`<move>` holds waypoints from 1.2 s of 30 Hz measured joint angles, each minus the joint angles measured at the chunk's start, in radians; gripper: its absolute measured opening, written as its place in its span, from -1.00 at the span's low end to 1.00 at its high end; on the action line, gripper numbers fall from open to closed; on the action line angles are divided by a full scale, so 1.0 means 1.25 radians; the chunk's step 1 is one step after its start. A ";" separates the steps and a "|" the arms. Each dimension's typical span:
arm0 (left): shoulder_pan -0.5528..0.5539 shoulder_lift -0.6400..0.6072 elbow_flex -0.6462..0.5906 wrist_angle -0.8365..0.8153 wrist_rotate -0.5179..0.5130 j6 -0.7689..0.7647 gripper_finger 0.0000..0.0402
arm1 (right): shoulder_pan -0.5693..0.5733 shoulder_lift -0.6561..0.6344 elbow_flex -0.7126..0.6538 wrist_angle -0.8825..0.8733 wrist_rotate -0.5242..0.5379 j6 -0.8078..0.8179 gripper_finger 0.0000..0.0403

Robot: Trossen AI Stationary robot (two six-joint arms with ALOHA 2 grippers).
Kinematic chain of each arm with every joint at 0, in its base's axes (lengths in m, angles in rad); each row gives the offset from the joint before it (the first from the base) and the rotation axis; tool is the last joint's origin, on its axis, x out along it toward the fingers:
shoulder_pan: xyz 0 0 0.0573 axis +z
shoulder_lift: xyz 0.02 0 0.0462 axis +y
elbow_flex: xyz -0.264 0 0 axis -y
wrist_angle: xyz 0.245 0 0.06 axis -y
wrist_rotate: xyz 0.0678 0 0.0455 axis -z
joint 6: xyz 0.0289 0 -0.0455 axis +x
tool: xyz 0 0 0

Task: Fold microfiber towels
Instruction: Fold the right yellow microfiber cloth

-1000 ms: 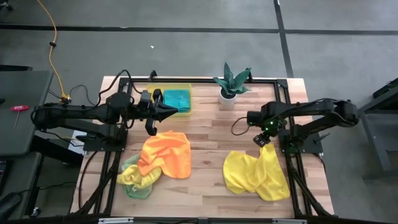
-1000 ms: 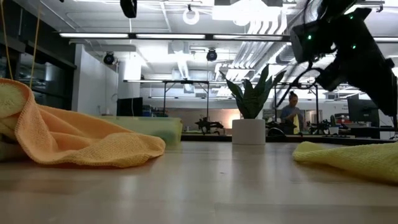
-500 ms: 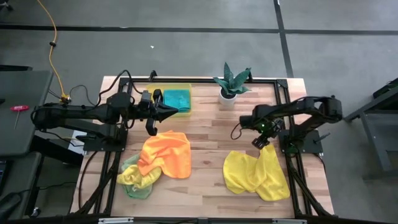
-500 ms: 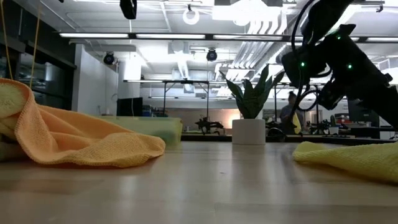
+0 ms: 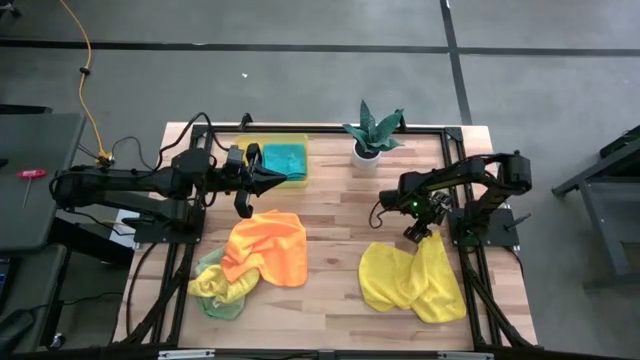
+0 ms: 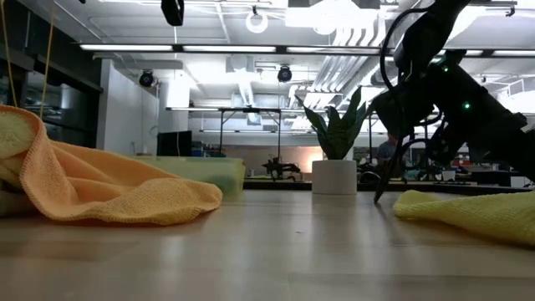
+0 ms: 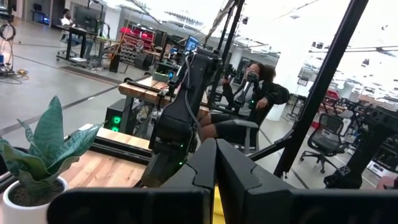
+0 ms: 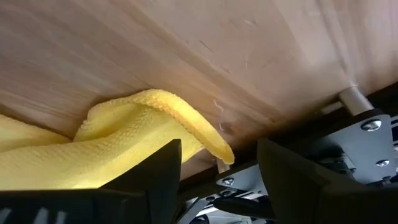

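High view: soft yellow microfiber towel [image 5: 412, 279] crumpled near right gripper [image 5: 418, 233], fingers apart over its corner. Left gripper [image 5: 275, 179] pinched together beside translucent yellow bin [image 5: 297, 141]. Orange towel [image 5: 266, 246] nearby. Potted green plant [image 5: 372, 131] behind. No writing readable.

Bright overhead strip lights, window glare, blurred foreground

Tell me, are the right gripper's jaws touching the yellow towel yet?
Cannot tell. In the right wrist view the open right gripper frames the yellow towel corner, but contact isn't clear.
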 joint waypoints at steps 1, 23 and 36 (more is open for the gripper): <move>0.000 0.000 0.000 0.000 0.000 0.000 -0.99 | 0.000 0.000 0.000 0.001 0.000 0.000 -0.05; 0.000 0.000 0.000 0.000 0.000 0.000 -0.98 | 0.000 0.000 -0.080 0.021 -0.027 0.006 -0.52; 0.000 0.000 0.000 0.000 0.000 0.000 -0.98 | 0.001 -0.002 -0.043 0.068 -0.009 -0.002 -0.49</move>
